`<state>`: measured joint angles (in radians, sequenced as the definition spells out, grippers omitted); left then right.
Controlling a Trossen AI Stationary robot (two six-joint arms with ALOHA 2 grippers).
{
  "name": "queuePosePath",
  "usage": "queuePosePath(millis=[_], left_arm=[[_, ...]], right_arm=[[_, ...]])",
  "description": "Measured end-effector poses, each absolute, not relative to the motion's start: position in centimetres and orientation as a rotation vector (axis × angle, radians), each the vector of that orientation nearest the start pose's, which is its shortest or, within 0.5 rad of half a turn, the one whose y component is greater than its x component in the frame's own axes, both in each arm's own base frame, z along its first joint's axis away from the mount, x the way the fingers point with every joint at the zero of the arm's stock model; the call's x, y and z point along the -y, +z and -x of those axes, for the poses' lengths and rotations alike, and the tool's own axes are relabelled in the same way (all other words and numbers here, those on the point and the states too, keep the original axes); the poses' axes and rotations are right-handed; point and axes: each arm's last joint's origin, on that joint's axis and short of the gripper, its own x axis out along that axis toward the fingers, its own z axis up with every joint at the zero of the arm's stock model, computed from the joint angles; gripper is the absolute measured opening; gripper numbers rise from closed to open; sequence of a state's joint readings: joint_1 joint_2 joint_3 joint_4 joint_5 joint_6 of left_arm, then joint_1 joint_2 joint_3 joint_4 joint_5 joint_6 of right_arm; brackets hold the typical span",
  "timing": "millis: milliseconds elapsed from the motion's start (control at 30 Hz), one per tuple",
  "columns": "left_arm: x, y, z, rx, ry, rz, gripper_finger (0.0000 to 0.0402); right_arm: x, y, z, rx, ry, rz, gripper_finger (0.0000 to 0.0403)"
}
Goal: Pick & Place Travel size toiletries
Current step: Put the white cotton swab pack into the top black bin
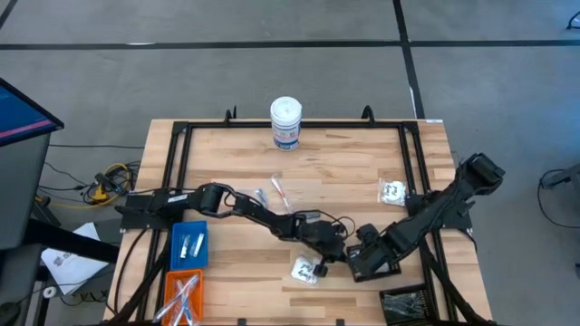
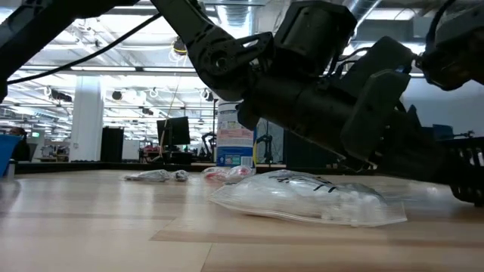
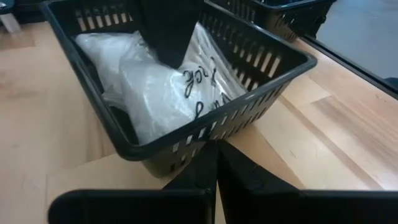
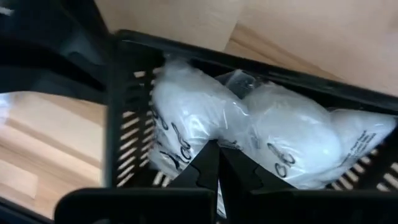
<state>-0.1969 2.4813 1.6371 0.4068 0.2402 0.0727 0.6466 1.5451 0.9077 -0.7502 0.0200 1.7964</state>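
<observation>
The robot has two dark arms. The long black left arm (image 1: 237,204) is made of thick round pieces joined one after another, and a thin black cable loops beside it. The chunky black right arm (image 1: 433,213) has a boxy block at its far end. Close up, the arms look matte black and smooth. Each wrist ends in two flat black pointed fingers (image 3: 202,171) on a black bar.
</observation>
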Motion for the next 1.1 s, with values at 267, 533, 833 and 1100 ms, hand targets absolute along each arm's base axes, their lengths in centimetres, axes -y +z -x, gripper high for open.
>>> queuePosePath(millis=[267, 533, 833, 1100], left_arm=[[10.8, 8.3, -51.2, -0.412, -0.441, -0.062, 0.0001], [10.8, 8.3, -51.2, -0.409, -0.439, -0.062, 0.0001], [10.8, 8.3, -51.2, -0.409, -0.439, -0.062, 0.0001], [10.8, 8.3, -51.2, -0.410, -0.445, -0.061, 0.0001]], right_arm=[[-15.7, 19.2, -21.1, -1.218, -0.694, -1.030, 0.0003], [-16.2, 21.2, -22.0, -1.167, -0.595, -1.006, 0.0066], [-16.2, 21.0, -21.3, -1.200, -0.677, -1.012, 0.0097], [-16.8, 20.9, -20.2, -1.263, -0.724, -1.009, 0.0082]])
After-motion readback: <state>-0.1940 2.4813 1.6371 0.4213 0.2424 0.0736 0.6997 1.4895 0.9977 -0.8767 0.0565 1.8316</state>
